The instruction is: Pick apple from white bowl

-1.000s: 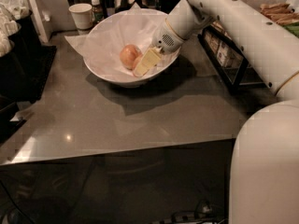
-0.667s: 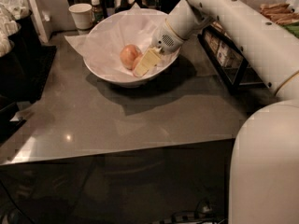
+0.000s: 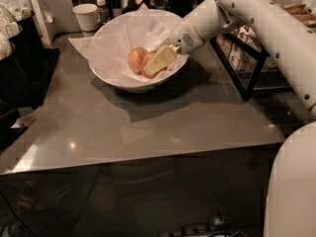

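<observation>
My gripper (image 3: pixel 159 60) is down inside the white bowl (image 3: pixel 128 84), at the end of my arm (image 3: pixel 266 19), which comes in from the upper right and slopes down to the left, the round wrist housing just above the bowl's far right rim. The gripper's pale pad lies slantwise across the apple (image 3: pixel 149 58), touching it or just over it; I cannot tell whether the gripper is spread or closed on it. The apple sits right under and against the gripper, in the middle of the bowl, on the crumpled white paper (image 3: pixel 118 38) that lines it. Just to the left of the gripper, touching the apple, is the paler yellow-orange apple (image 3: pixel 136 59). The bowl stands on the grey table (image 3: pixel 148 127), which runs out below and to the left of my gripper. Beyond the gripper and to its left, past the bowl's far rim, stand a small white paper cup (image 3: pixel 87 16) and a small bottle (image 3: pixel 101 9). To the gripper's right, under my arm, is a dark wire rack (image 3: pixel 247 58). Compared with a second ago, the gripper sits a touch higher and further right in the bowl, and the redder apple now shows beside its pad, where before only the paler one was plain; bowl, cup and bottle lie as they did.
</observation>
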Motion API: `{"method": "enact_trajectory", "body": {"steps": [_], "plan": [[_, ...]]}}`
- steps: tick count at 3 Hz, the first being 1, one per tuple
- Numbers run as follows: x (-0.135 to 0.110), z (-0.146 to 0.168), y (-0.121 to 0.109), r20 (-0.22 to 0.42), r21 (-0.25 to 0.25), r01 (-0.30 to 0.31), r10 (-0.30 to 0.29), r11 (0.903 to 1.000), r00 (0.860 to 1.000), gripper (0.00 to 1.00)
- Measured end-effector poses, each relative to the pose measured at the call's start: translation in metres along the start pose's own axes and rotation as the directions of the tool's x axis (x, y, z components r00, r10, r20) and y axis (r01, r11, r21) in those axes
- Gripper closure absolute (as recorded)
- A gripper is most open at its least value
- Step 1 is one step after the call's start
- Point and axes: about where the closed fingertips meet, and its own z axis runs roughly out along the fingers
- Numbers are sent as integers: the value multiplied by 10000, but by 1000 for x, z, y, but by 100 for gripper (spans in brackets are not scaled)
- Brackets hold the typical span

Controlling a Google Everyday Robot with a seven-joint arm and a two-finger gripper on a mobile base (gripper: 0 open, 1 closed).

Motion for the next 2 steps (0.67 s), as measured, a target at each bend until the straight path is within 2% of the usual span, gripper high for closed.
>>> {"method": "enact_trajectory", "body": {"steps": [1, 2], "plan": [[-15, -30, 11, 1249, 199, 517, -538, 9985, 9907, 100], [-14, -33, 12, 1324, 197, 542, -563, 9983, 9896, 100]]}}
